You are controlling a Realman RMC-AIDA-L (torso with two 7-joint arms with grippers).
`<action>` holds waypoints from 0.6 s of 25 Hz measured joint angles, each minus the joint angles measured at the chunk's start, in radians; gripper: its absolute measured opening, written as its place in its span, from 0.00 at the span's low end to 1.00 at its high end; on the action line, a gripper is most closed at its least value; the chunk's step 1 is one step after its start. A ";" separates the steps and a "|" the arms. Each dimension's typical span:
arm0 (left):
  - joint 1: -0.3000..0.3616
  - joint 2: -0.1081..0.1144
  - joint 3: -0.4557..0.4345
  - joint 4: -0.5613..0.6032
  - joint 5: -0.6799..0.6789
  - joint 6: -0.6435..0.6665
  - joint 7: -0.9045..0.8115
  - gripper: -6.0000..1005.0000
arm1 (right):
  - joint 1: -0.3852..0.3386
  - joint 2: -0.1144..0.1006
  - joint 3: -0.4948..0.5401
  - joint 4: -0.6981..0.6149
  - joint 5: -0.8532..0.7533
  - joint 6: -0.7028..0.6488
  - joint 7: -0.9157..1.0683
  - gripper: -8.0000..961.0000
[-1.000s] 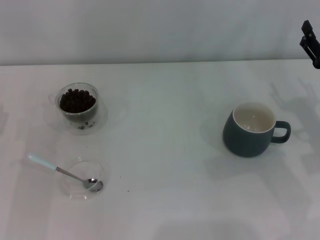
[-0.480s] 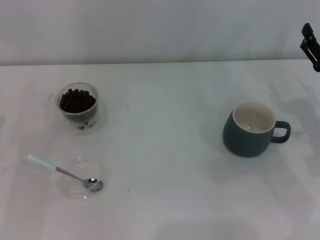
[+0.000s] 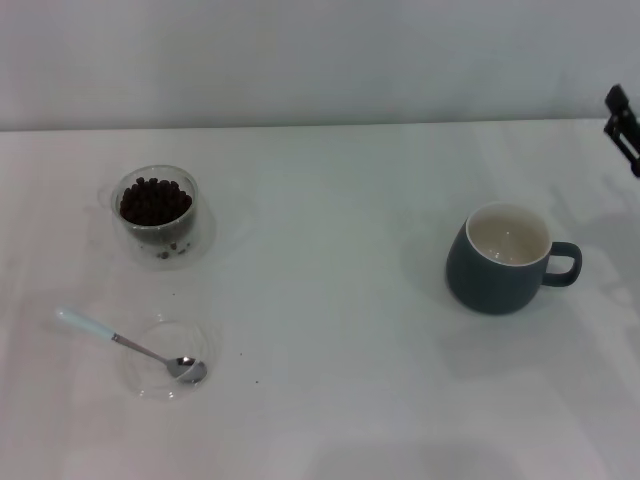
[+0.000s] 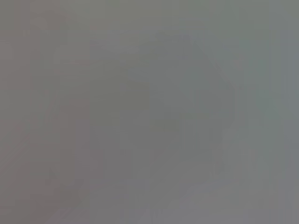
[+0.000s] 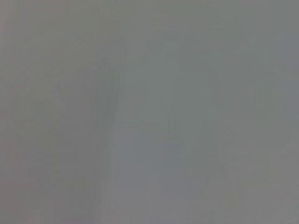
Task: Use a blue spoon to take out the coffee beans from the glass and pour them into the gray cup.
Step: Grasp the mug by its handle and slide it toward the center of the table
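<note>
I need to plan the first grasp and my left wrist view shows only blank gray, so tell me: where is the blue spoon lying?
Observer: The blue spoon lies near left on the table, its bowl resting in a shallow clear dish.
Operator: And the beans?
Observer: The coffee beans sit in the glass, farther back, beyond the dish.
Operator: Where do they go?
Observer: The gray cup stands upright on the right, no beans visible inside. The right gripper shows only at the far right edge; the left gripper is out of view.

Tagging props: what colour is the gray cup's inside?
Cream-white inside the gray cup; the head view shows it best.
</note>
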 joint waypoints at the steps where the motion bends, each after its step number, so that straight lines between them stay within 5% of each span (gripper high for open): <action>1: 0.000 0.000 0.000 0.000 0.000 0.000 0.000 0.86 | -0.011 0.000 0.000 0.005 -0.032 0.005 -0.003 0.89; 15: -0.006 0.004 0.000 0.006 0.000 -0.012 0.007 0.86 | -0.155 -0.009 -0.006 -0.002 -0.193 -0.041 0.022 0.89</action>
